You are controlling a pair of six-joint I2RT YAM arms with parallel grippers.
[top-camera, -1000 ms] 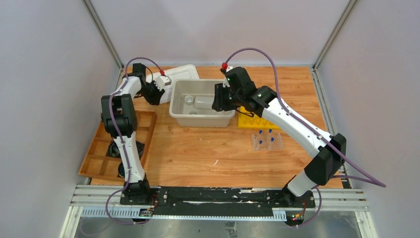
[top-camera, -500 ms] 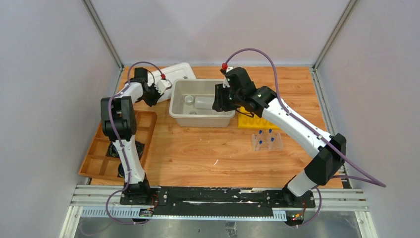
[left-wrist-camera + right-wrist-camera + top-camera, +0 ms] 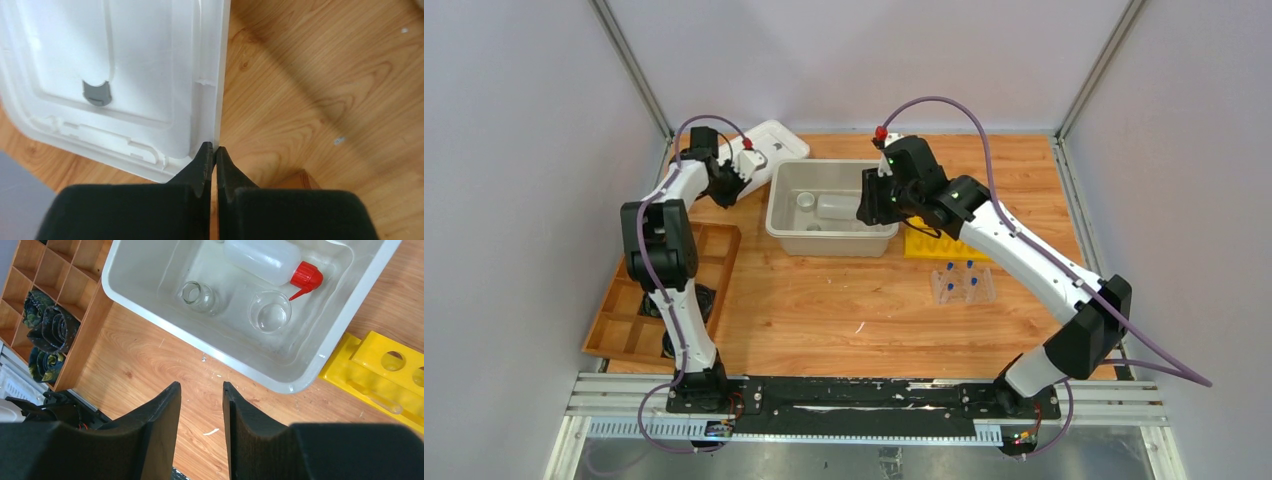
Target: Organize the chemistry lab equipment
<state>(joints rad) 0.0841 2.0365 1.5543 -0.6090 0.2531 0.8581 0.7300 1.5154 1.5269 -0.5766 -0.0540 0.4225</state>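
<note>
Lying on its side in the grey bin (image 3: 210,347), at the top of the right wrist view, one white squeeze bottle (image 3: 260,257) with a red nozzle is seen. Beside it in the same bin, one small glass flask (image 3: 197,296) and one glass beaker (image 3: 270,311) stand upright.

The bottle is judged light and soft-walled. It would best be taken across the body near the shoulder, with a gentle squeeze. The flask and beaker are judged stiff, slick and breakable. The flask's neck, or the beaker's wall with one finger inside the rim, would be the safer hold.

Four blue-capped test tubes (image 3: 948,268) are counted in a clear rack (image 3: 962,292), right of centre in the overhead view. They are thin and slippery, and would best be taken just below the cap. One yellow rack (image 3: 350,370) sits just beside the bin, at the right of the wrist view.

The left gripper (image 3: 214,150) is pinched together on the thin rim of the white lid (image 3: 125,65), at the upper left of the overhead view. The lid is judged light and likely to flex when held by one edge.

The right gripper (image 3: 200,390) hangs over the wooden table (image 3: 150,370) near the bin's edge. Its jaws are apart and nothing is between them.
</note>
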